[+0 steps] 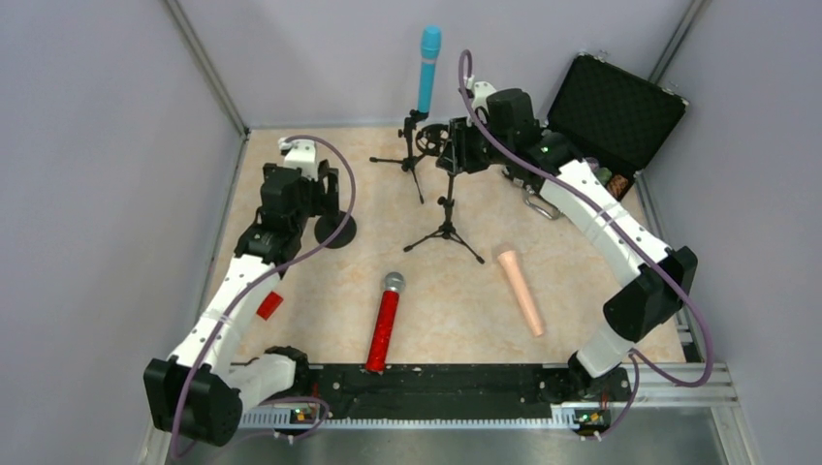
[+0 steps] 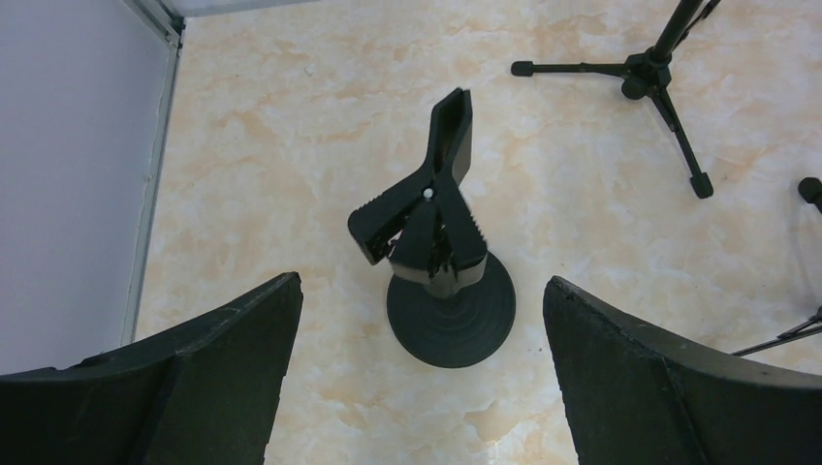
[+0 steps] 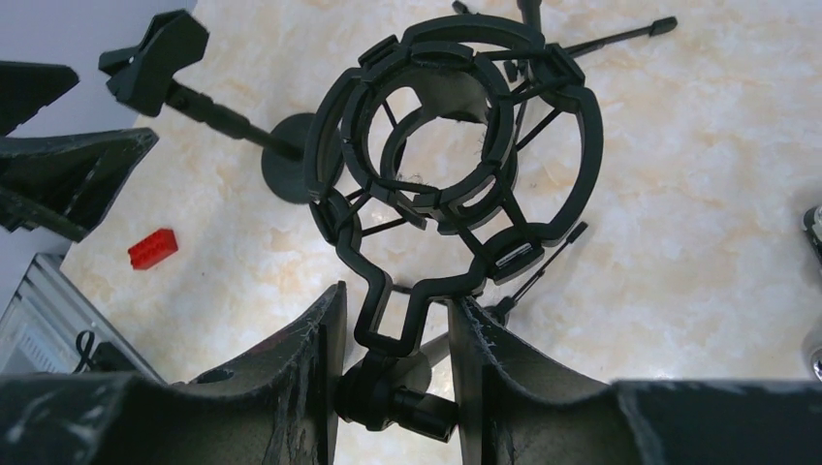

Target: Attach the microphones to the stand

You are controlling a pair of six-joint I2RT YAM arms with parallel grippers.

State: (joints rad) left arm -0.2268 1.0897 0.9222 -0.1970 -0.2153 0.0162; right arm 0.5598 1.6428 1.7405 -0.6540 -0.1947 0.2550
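Top: the teal microphone (image 1: 427, 68) stood clipped on the far tripod (image 1: 412, 160); the red microphone (image 1: 384, 322) and peach microphone (image 1: 521, 289) lay flat on the table (image 1: 456, 291).
Left wrist: the left gripper (image 2: 422, 281), jaws spread, hung above a round-base clip stand (image 2: 441, 242).
Right wrist: the right gripper (image 3: 397, 310) pinched the stem of the shock mount (image 3: 582, 145).

teal mic (image 1: 428, 60) stands upright in a tripod stand (image 1: 415, 155) at 12 o'clock; glittery red mic (image 1: 384, 327) lies flat at 7, peach mic (image 1: 521, 291) at 4.

Red block (image 1: 268, 306); open black case (image 1: 617, 111) back right.
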